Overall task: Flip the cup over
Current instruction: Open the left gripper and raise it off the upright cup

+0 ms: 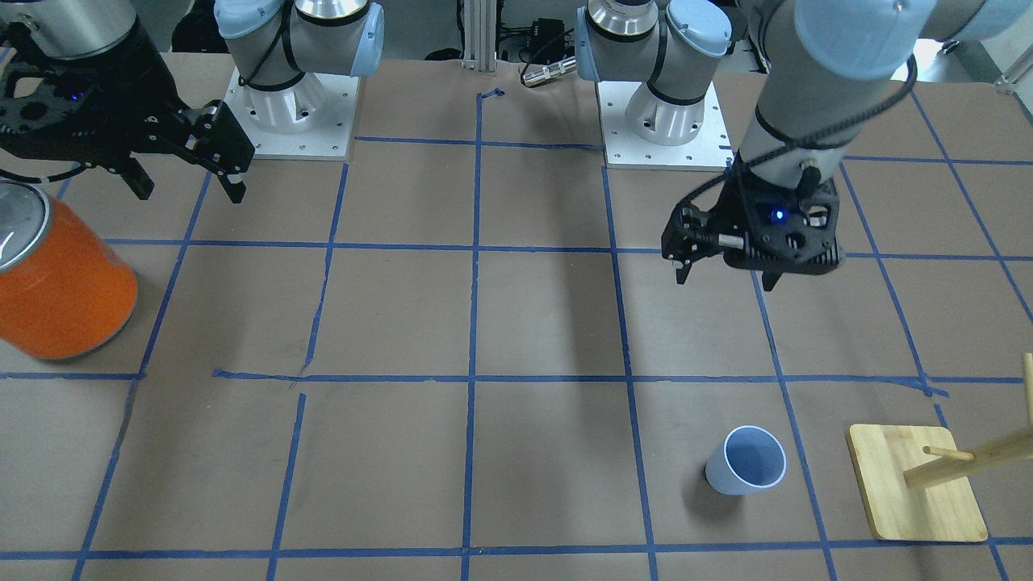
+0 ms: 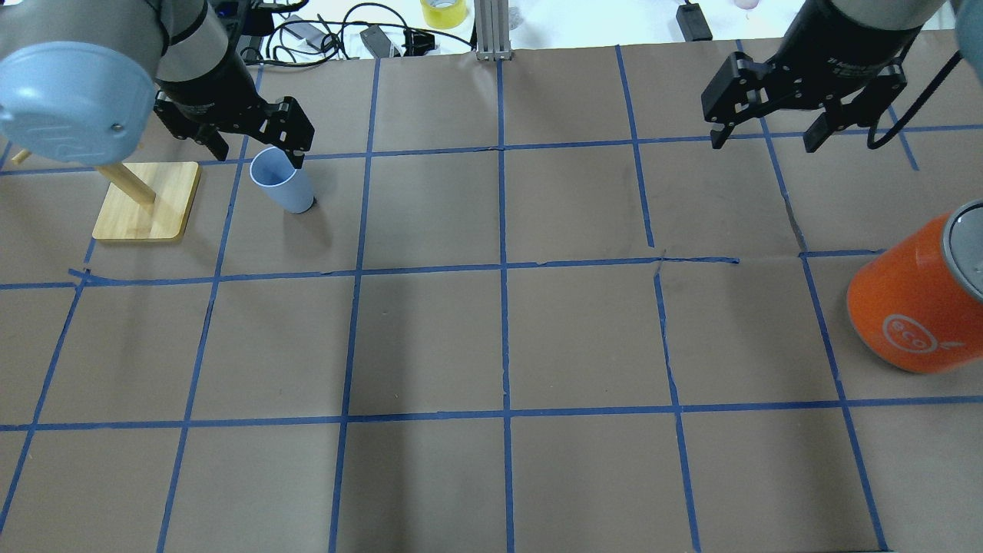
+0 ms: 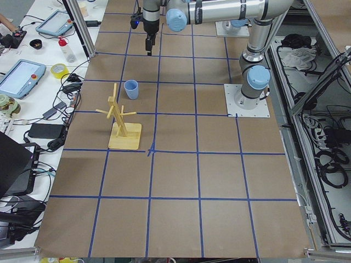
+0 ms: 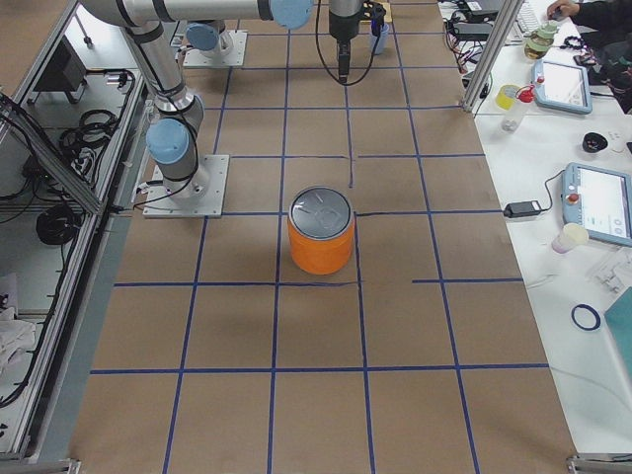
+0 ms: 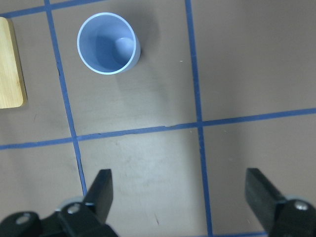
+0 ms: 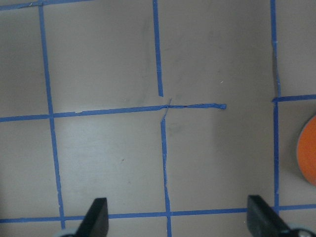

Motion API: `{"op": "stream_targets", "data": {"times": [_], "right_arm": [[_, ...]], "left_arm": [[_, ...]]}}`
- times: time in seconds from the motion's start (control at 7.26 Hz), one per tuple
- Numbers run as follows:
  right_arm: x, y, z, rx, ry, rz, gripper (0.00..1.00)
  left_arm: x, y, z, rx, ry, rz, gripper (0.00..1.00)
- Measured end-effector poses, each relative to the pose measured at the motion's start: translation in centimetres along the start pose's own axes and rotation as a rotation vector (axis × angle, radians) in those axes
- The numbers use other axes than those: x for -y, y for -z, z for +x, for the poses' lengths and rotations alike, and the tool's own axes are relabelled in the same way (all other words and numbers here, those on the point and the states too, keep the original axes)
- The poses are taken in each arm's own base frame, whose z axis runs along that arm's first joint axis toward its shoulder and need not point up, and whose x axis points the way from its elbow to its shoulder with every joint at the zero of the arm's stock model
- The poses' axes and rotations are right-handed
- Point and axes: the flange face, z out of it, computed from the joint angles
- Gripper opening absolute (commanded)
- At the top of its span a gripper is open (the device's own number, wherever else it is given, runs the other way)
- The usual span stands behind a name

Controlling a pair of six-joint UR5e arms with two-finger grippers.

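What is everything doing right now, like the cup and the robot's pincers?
cup: standing mouth up, empty, not held
left pincer: open, empty, not touching the cup
right pincer: open, empty
orange can: upright, silver top on
wooden rack: upright, nothing on its pegs

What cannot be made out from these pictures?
- Orange can: front-facing view, left side cut off by the frame edge; right wrist view shows only a sliver.
- Wooden rack: front-facing view, top cut off at the right edge; overhead view, left arm covers its top.
- Cup: underside hidden, it stands on the table.
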Motion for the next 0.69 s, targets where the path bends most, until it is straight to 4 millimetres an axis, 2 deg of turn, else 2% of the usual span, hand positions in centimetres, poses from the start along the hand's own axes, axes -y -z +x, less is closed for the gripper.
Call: {"op": "stream_targets", "data": {"times": [0.14, 0.28, 0.69], "right_arm": [[-0.3, 0.4, 0.4, -0.024, -0.006, 0.004, 1.00], [-0.6, 0.4, 0.1, -0.035, -0.002, 0.006, 1.00], [-1.8, -0.6, -4.5, -0.084, 0.088, -0.004, 1.00]], "left_arm": [[-2.1, 2.2, 0.6, -0.001, -0.004, -0.003, 0.97], [-3.2, 3.6, 0.8, 0.000, -0.005, 0.003, 0.97], [-4.2, 4.8, 0.9, -0.004, -0.005, 0.018, 1.00]]}}
